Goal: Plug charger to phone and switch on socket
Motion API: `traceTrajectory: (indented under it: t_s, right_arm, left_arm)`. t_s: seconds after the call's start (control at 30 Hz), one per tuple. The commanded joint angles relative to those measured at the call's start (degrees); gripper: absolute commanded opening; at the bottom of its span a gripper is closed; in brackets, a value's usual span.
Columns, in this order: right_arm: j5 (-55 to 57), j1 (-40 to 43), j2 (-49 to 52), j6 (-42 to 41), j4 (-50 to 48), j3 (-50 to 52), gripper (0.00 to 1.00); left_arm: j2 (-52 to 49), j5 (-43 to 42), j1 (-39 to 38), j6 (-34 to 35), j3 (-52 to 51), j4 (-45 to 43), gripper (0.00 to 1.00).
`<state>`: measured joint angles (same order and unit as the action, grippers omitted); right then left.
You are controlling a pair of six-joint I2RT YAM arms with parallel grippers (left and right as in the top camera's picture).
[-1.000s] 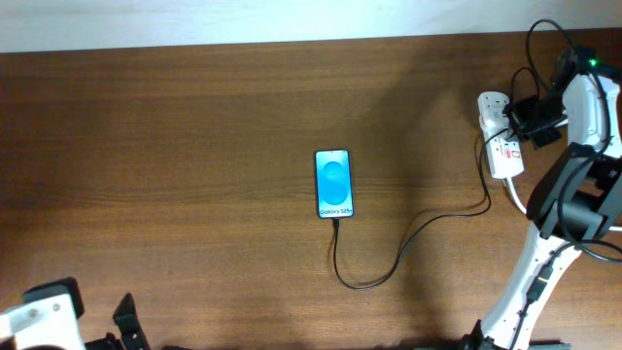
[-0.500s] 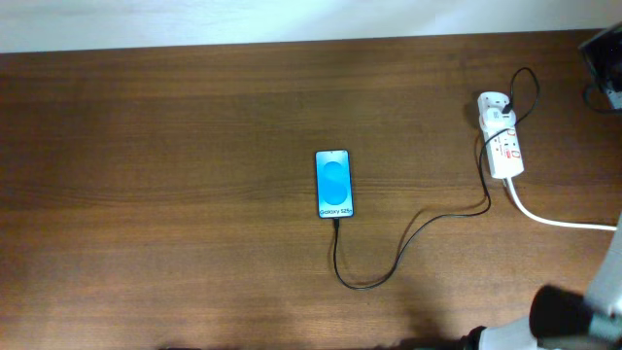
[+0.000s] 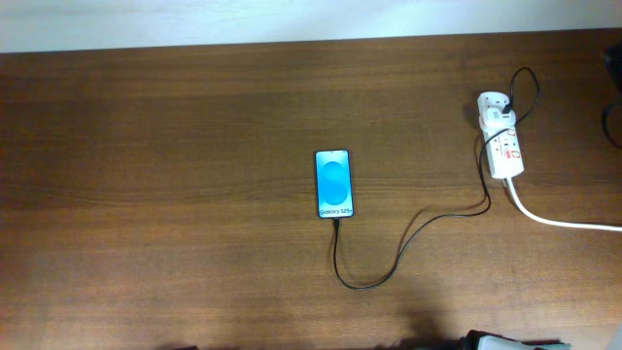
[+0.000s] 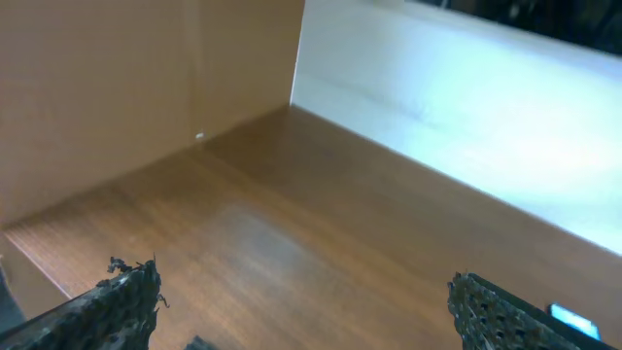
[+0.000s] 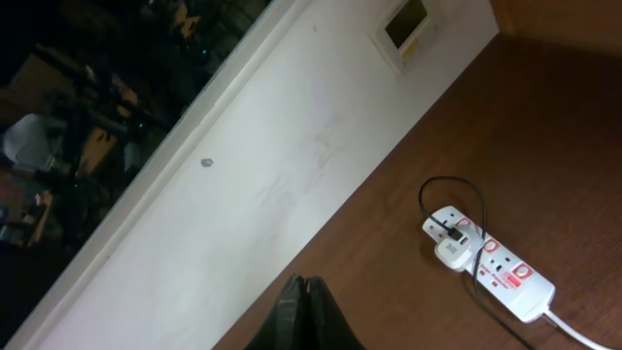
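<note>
A dark brown wood-grain table [image 3: 175, 194] fills the overhead view, bounded on its far side by a pale white wall [image 3: 292, 19]. In the left wrist view a tan side panel [image 4: 117, 87] meets that wall at a corner of the table. In the right wrist view a small rectangular wall plate [image 5: 408, 24] is set into the wall.

The slim black-edged smartphone with a bright blue screen [image 3: 333, 184] lies flat near the table's middle. Its long axis runs near to far, with the dark lettering at the near end. The thin black charger cable [image 3: 335, 248] meets the phone's near short edge, loops nearer, then swings right and far to the white elongated power strip with red marks [image 3: 501, 141] by the far right corner. The strip's long axis also runs roughly near to far, with a white adapter [image 3: 491, 104] at its far end. A thick white cord [image 3: 573, 224] leaves its near end toward the right edge.

The left gripper [image 4: 306, 306] has its fingers spread wide, grasping nothing, over bare wood. The right gripper [image 5: 304, 311] has its fingers pressed together with nothing between them, well apart from the strip
</note>
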<state>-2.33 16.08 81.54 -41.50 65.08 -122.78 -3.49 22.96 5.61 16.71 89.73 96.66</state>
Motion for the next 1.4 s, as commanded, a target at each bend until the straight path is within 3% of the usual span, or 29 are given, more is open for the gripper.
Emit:
traceTrajectory:
  t_s: [0.0, 0.63, 0.8, 0.9, 1.07, 1.2, 1.37]
  right_arm:
    - [-2.78, -0.37, -1.49, 0.83, -0.13, -0.17, 0.04]
    - [-10.99, -0.39, -9.90, 0.83, -5.07, 0.44, 0.04]
    - [-11.06, -6.78, -21.24, 0.79, -8.13, 13.44, 0.04]
    - [-11.67, -13.73, -30.34, 0.81, -17.79, 28.65, 0.04]
    - [-15.06, -16.39, -41.35, 1.07, -32.28, 43.76, 0.04]
    - [-15.06, -16.39, -48.52, 7.74, -34.93, 43.98, 0.04]
    - [-15.06, -16.39, -58.49, 8.31, -36.87, 43.98, 0.04]
  left_arm:
    - [3.04, 0.44, 0.20, 0.35, 1.22, -0.02, 0.99]
    - [3.04, 0.44, -2.69, 0.33, 2.54, 0.02, 0.99]
    - [3.04, 0.44, -2.69, 0.35, 2.54, 0.02, 0.99]
    - [3.04, 0.44, -2.69, 0.35, 2.54, 0.04, 0.99]
    - [3.04, 0.44, -2.67, 0.35, 2.54, 0.04, 0.99]
    - [3.04, 0.44, -2.69, 0.35, 2.54, 0.02, 0.99]
    - [3.04, 0.44, -2.69, 0.35, 2.54, 0.02, 0.99]
